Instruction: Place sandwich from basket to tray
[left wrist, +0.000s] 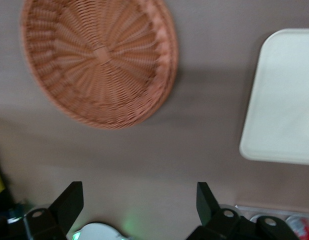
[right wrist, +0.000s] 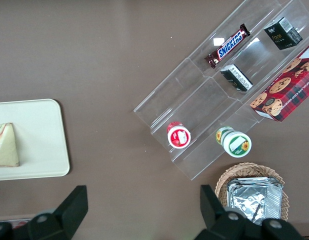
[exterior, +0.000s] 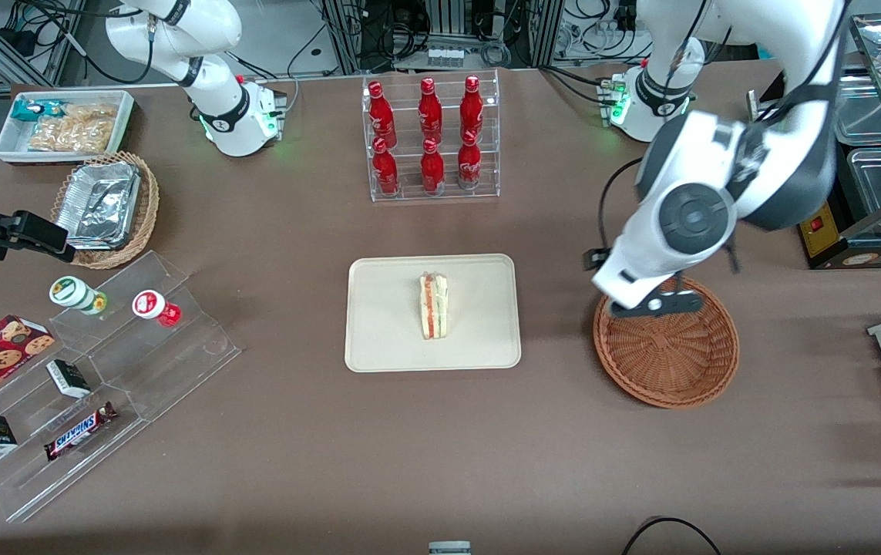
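Observation:
The sandwich (exterior: pixel 434 306) (right wrist: pixel 5 145), a white-bread wedge with red and green layers, lies on the cream tray (exterior: pixel 386 339) (left wrist: pixel 284 100) (right wrist: pixel 34 135) at the table's middle. The reddish-brown wicker basket (exterior: pixel 671 362) (left wrist: pixel 99 60) sits beside the tray toward the working arm's end and holds nothing. My gripper (exterior: pixel 656 304) (left wrist: pixel 138 192) hangs above the basket's rim farthest from the front camera. Its black fingers (left wrist: pixel 69 200) stand wide open with only bare tabletop between them.
A clear rack of red bottles (exterior: pixel 432 139) stands farther from the front camera than the tray. Toward the parked arm's end are a stepped acrylic stand with snacks (exterior: pixel 101 370), a tan basket of foil containers (exterior: pixel 105 208) and a white snack bin (exterior: pixel 62 123).

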Robot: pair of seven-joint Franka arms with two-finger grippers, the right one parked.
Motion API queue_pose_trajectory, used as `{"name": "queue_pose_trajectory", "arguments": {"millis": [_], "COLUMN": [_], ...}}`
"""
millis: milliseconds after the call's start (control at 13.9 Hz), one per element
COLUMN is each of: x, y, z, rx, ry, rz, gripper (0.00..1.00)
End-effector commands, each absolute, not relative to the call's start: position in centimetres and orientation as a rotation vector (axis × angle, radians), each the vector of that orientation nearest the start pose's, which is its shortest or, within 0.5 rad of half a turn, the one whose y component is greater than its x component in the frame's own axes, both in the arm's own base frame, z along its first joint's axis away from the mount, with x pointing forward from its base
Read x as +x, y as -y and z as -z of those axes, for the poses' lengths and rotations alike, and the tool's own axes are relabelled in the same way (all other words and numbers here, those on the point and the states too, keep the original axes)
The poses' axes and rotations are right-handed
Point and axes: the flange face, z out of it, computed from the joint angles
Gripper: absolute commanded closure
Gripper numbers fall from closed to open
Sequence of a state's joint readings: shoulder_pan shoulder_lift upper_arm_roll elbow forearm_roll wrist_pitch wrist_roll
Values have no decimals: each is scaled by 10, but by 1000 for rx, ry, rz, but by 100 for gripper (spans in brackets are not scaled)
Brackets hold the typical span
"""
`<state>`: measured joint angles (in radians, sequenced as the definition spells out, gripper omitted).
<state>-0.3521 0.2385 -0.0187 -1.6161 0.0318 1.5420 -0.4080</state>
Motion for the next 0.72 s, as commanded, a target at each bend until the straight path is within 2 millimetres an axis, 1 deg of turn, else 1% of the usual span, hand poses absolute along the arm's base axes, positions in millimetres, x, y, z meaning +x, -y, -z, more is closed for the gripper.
{"name": "queue_pose_trajectory", "arguments": {"millis": [0, 72, 144, 216, 288, 360, 577, 649], "x": [537, 531, 528, 526, 520, 519, 520, 521], "y": [185, 180, 167, 146, 146, 129, 101, 90], "z": [-502, -515, -530, -539, -549, -557, -578, -581], "rx": [-2996, -2993, -2995, -2996, -2996, -3004, -3030, -3034], "ry": [-12, -49, -29, 25, 19, 63, 142, 149], "rz": [-422, -423, -404, -422, -424, -412, -347, -343], "gripper": [0, 0, 0, 0, 0, 0, 0, 0]}}
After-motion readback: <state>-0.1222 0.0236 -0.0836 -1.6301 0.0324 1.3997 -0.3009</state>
